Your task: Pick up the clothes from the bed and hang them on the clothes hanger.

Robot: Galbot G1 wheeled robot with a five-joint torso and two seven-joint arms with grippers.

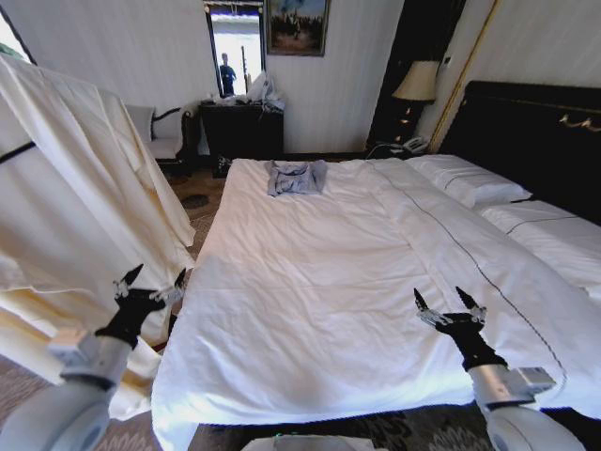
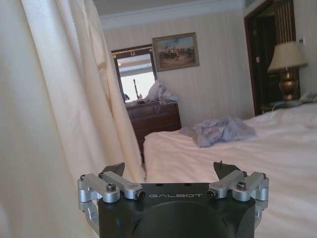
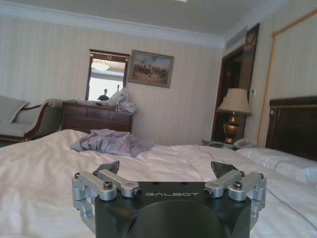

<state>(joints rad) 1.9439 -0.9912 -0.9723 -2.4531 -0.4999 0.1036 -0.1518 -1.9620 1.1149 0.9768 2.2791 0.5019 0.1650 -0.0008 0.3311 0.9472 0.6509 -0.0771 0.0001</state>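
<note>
The big cream-yellow clothes (image 1: 70, 188) hang in the air to the left of the bed (image 1: 310, 282), off the sheets, with loose folds dropping down low near the floor. A thin black line crosses the cloth up high at the left edge (it may be the clothes hanger (image 1: 14, 152), but it is too small to be sure).

The left end effector (image 1: 148, 283) is at the near left corner of the bed, right beside the hanging cloth. Its two fingers are spread wide apart and hold nothing. In the left wrist view the same end effector (image 2: 171, 171) has the cream cloth (image 2: 54, 114) close by its side.

The right end effector (image 1: 449, 302) floats over the near right part of the white sheets, also spread apart and empty.

A small blue-grey garment (image 1: 297, 177) lies crumpled at the far end of the bed. White pillows (image 1: 474, 183) sit by the dark headboard (image 1: 535, 132).
</note>
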